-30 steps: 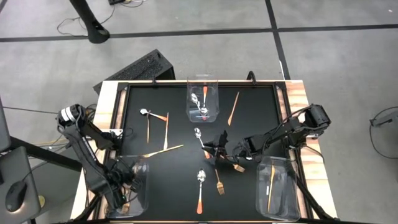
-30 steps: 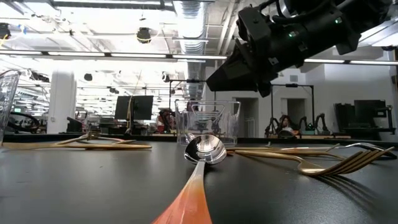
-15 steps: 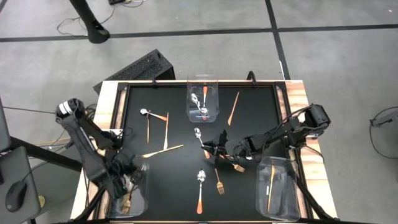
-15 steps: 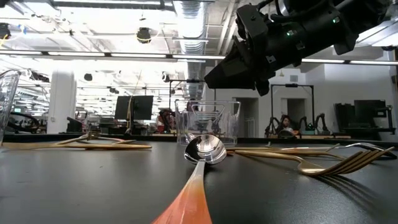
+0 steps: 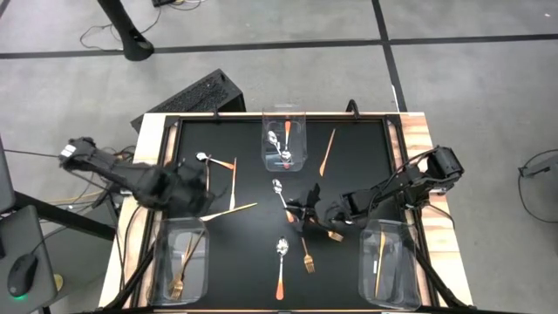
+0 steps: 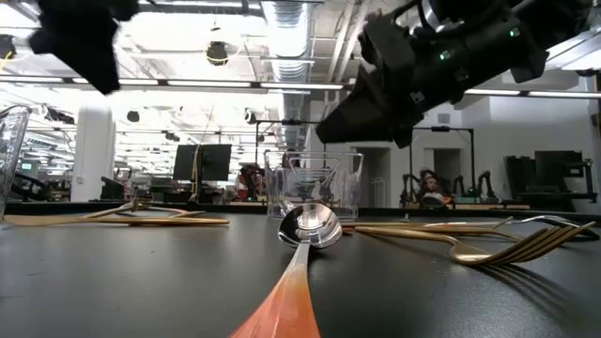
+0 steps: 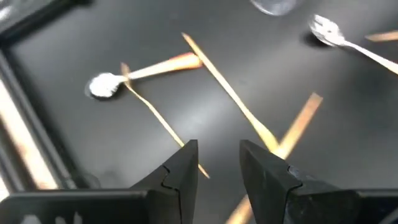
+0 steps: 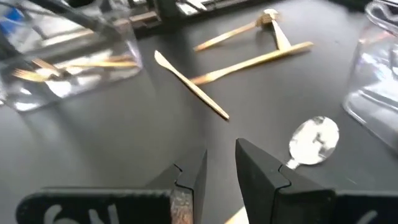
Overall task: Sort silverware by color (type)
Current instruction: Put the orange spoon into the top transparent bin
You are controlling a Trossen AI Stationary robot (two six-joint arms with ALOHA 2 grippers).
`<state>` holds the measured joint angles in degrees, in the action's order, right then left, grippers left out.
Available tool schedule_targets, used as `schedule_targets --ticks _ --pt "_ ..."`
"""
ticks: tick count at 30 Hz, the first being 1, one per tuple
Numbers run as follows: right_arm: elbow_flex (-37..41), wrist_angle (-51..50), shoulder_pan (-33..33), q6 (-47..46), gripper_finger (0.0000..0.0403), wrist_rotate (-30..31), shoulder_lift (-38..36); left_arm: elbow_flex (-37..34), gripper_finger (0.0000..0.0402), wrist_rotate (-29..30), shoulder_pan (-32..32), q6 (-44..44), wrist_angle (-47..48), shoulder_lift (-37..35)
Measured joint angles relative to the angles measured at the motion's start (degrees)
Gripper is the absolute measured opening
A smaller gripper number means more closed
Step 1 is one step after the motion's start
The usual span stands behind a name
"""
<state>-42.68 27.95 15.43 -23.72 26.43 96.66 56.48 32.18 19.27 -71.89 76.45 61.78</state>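
My left gripper (image 5: 193, 177) hangs empty, fingers slightly apart, over the knives (image 5: 233, 183) near the table's (image 5: 253, 253) left edge. My right gripper (image 5: 305, 209), fingers also narrowly apart, hovers mid-table above a spoon (image 5: 281, 194); bins hold the sorted pieces.

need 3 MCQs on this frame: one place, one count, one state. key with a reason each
1. Where does the spoon bin stand?
A) far edge, middle
B) near-left corner
C) near-right corner

2. How many clear bins are on the table?
A) two
B) three
C) five

3. What does the left pincer hold?
A) a fork
B) a spoon
C) nothing

Key:
1A, the high view shows it mid far edge.
2B, spoon bin, fork bin, knife bin.
3C, its fingers stand apart with nothing between.
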Motion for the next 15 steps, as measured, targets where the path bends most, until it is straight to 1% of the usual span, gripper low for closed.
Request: schedule_targets --ticks 2,4,6,7,9,11,15 --pt "0.0 -1.49 0.16 -0.23 0.0106 3.48 0.0 -1.81 0.0106 -1.58 -5.6 5.59 -2.39 0.03" --pt "0.0 -2.18 0.97 -0.24 0.0106 8.65 0.0 -4.44 0.0106 -4.54 -10.35 10.32 -6.45 0.06" --pt "0.0 -2.27 1.85 -0.23 0.0106 13.04 -0.15 -7.7 0.0106 -6.98 -14.39 13.72 -10.44 0.04" --pt "0.05 -2.53 2.28 -0.21 0.0106 14.12 -0.78 -9.32 0.0106 -7.74 -16.23 14.58 -12.15 0.04" --pt "0.05 -2.23 2.79 0.0 0.0106 14.15 -2.58 -12.42 0.0106 -9.13 -19.58 15.14 -15.01 0.04" --pt "0.02 -3.54 3.31 0.75 0.0106 14.15 -5.21 -15.37 0.0106 -11.82 -22.87 15.43 -17.14 0.05" --pt "0.0 -10.94 4.34 1.22 0.0106 14.24 -10.16 -19.5 0.0106 -16.76 -26.81 19.14 -21.31 0.06"
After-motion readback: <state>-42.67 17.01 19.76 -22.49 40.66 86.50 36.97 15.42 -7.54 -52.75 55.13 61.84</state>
